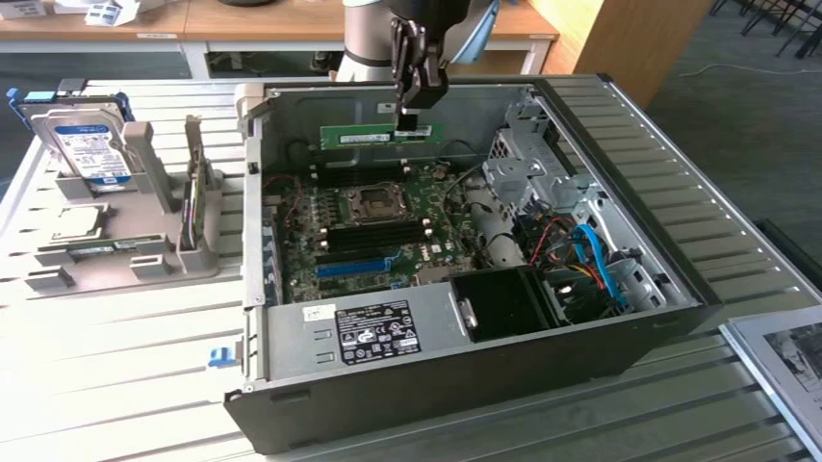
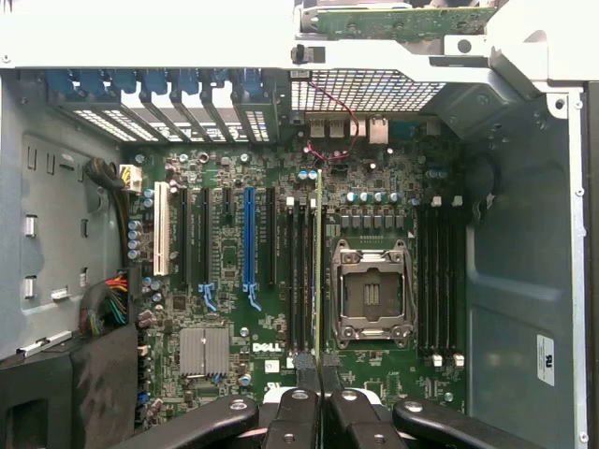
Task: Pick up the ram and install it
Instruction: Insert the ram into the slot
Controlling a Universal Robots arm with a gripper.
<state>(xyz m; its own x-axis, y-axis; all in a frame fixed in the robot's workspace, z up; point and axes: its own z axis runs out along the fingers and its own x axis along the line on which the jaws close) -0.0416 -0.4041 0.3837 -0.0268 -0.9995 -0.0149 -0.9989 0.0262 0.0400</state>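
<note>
Above the open case (image 1: 449, 390), the end effector (image 1: 411, 120) grips the ram (image 1: 366, 136); the wrist view shows it edge-on.

Lab, slatted workbench (image 1: 115, 385), open computer case (image 1: 449, 395)

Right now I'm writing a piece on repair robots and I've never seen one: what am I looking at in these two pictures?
It is a single robot arm ending in a black two-fingered gripper. One picture comes from a camera standing off the arm; the other from a camera on its wrist, looking down past the gripper. On the pale slatted table lies an open black and grey computer case with its green motherboard exposed. At the exterior view's left, a grey rack carries a blue-labelled silver hard drive. The gripper is shut on a thin green memory stick, the ram, held over the motherboard.
</note>
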